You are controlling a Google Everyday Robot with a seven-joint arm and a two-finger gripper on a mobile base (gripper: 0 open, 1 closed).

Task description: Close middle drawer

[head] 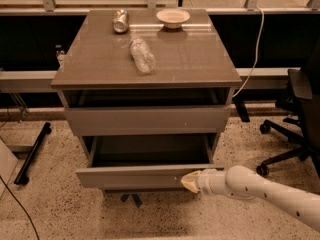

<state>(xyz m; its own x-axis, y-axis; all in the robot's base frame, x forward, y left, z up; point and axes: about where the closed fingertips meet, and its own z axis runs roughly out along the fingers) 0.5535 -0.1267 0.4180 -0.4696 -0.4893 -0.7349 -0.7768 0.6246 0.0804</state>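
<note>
The tool (190, 181) touches the half-open middle drawer (125, 176).

Speckled terrazzo floor (50, 209), black office chair (299, 89) right.

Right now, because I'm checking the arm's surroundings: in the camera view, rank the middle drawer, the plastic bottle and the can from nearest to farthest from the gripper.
1. middle drawer: the gripper sits at its front's right end, low down.
2. plastic bottle: lying in the middle of the tabletop.
3. can: at the tabletop's back left.
</note>
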